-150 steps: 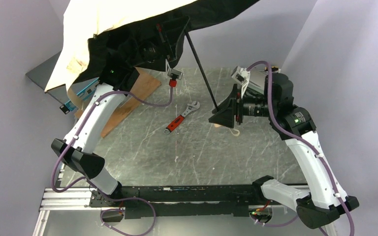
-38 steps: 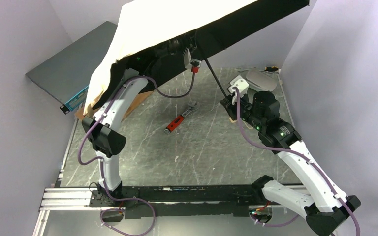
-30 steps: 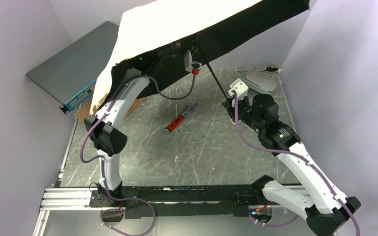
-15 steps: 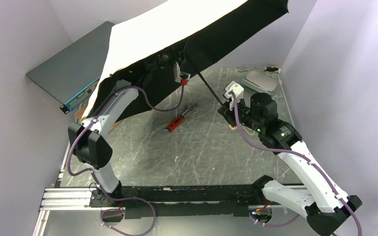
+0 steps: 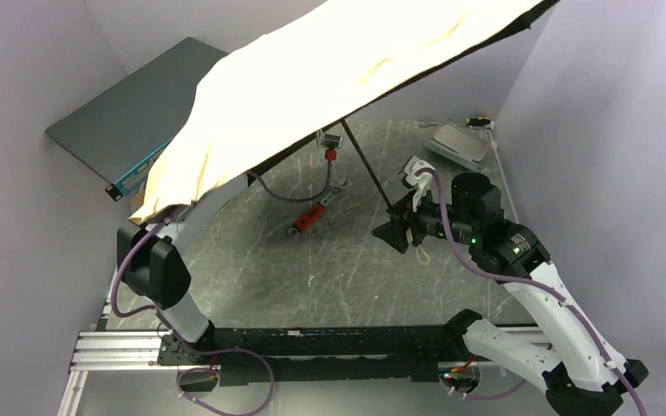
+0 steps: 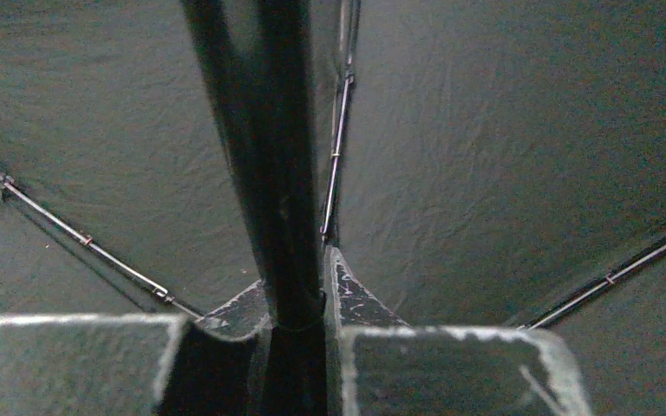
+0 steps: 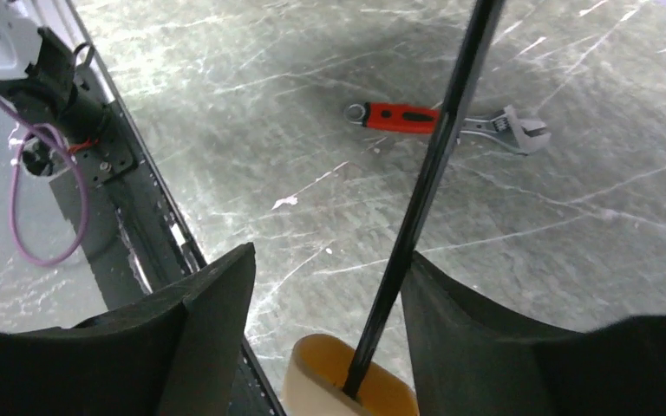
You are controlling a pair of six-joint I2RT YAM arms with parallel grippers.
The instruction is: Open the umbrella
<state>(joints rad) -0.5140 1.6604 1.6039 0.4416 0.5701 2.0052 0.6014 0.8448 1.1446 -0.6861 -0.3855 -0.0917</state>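
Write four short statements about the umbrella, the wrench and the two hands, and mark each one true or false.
1. The umbrella is spread open, its cream side facing the top camera. True.
2. The right hand holds the red-handled wrench. False: the wrench lies on the table, free of both hands.
3. The left hand is closed around the shaft beneath the black lining. True.
4. The cream knob sits between the left hand's fingers. False: it sits between the right hand's fingers, with the shaft rising out of it.
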